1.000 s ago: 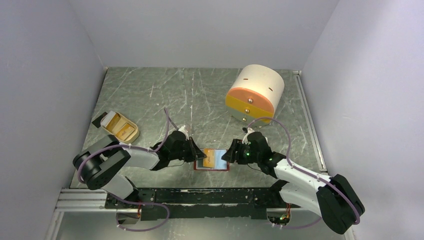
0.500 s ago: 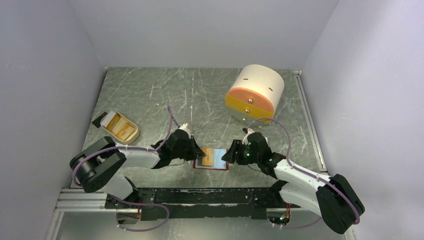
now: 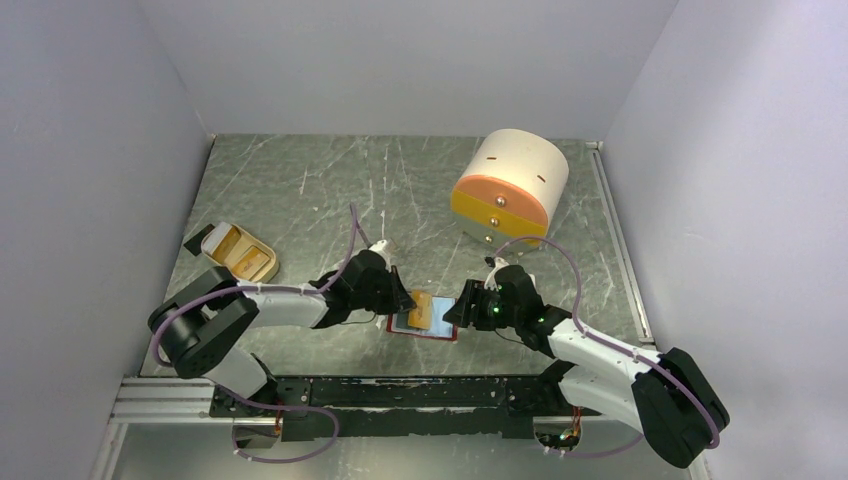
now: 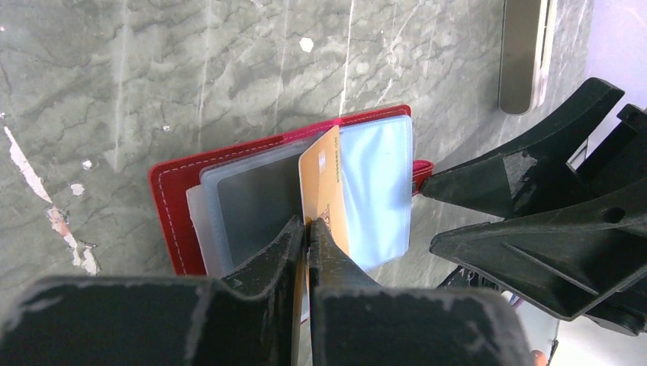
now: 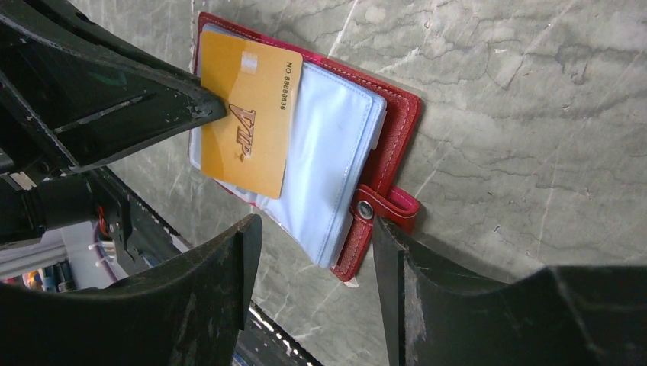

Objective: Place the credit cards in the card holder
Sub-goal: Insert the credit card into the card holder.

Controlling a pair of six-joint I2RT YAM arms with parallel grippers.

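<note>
The red card holder [image 3: 432, 333] lies open on the table, pale blue pockets up [image 4: 378, 191]. My left gripper [image 4: 307, 225] is shut on a gold credit card [image 4: 324, 171], held on edge over the holder's middle. In the right wrist view the card [image 5: 244, 122] lies slanted across the left pockets of the holder [image 5: 397, 114]. My right gripper [image 5: 317, 232] stands open just right of the holder, its jaws either side of the snap tab [image 5: 381, 210] and gripping nothing. More orange credit cards [image 3: 255, 262] lie in the beige tray.
The beige oval tray [image 3: 214, 257] stands at the left with a dark flat piece [image 3: 197, 240] beside it. A big cream-and-orange cylinder [image 3: 510, 185] lies at the back right. The metal rail [image 3: 400, 390] runs along the near edge.
My left gripper has moved only slightly away with the gold card, keeping it over the open holder. The right arm has not moved.
</note>
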